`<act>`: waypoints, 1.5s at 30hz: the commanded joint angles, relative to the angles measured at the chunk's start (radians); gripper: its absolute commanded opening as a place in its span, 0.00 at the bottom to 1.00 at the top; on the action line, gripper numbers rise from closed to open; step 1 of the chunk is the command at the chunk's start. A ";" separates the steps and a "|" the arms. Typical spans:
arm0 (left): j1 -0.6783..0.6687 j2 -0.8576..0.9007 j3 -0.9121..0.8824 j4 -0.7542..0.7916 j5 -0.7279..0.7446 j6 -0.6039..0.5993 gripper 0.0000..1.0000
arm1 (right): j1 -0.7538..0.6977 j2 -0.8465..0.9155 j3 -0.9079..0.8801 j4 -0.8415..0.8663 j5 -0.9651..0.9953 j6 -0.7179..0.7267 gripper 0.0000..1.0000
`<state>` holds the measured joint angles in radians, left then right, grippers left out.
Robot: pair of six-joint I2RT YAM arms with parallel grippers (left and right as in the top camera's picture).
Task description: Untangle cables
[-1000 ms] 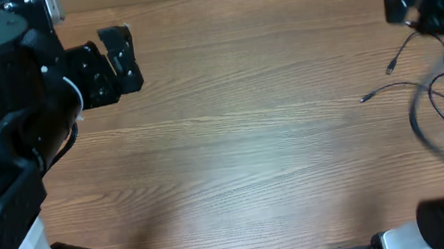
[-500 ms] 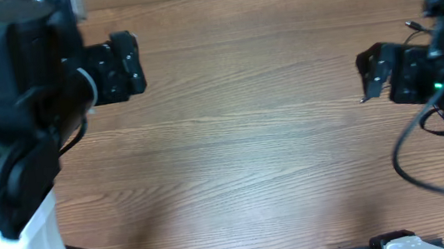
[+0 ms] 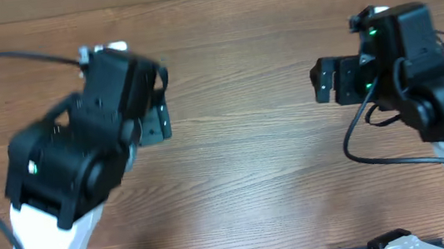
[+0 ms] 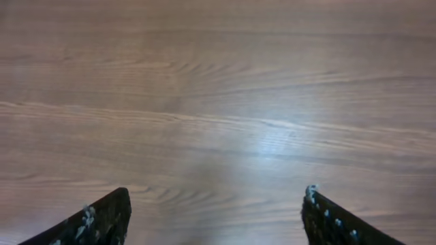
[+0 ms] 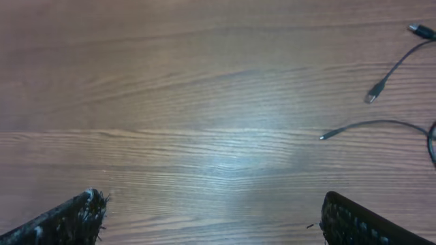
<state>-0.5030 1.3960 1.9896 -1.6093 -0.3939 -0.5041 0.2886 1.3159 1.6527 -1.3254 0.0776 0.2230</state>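
On the left, we see the left gripper (image 4: 216,221) spread wide over bare table (image 4: 218,82), holding nothing. The risk we judge here is modest: no cord shows in its wrist view, so a reach towards the right could bring it against the other arm if both go for the same patch. The right gripper (image 5: 214,219) is likewise parted and empty, and the greater danger lies here. The cables (image 5: 381,124) are thin and lie flat on the wood, so a closing pinch could slide over a cord and catch nothing, or drag one strand and draw any tangle tighter. In the overhead view the arm's own thicker wire (image 3: 347,139) loops close by and could snag a loose end.

As to position, the cords are well apart from the left gripper and out of its view altogether. From the right wrist they lie ahead and to the right of the fingers, not between them: one tip (image 5: 323,137) nearest, a small plug (image 5: 372,96) farther up, the rest running off the right edge
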 commanded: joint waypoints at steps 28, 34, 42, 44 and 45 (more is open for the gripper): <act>-0.005 -0.173 -0.402 0.342 0.026 -0.050 1.00 | 0.009 -0.018 -0.127 0.139 0.056 0.016 1.00; -0.005 -0.173 -0.402 0.342 0.026 -0.050 1.00 | 0.009 -0.018 -0.127 0.139 0.056 0.016 1.00; -0.005 -0.173 -0.402 0.340 0.025 -0.050 1.00 | 0.009 -0.018 -0.127 0.139 0.056 0.016 1.00; -0.005 -0.173 -0.402 0.323 0.024 -0.050 1.00 | 0.009 -0.018 -0.127 0.139 0.056 0.016 1.00; -0.005 -0.173 -0.403 0.322 0.031 -0.052 1.00 | 0.009 -0.018 -0.127 0.139 0.056 0.016 1.00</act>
<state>-0.5045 1.2388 1.5898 -1.2804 -0.3779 -0.5449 0.2951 1.3151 1.5280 -1.1927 0.1337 0.2352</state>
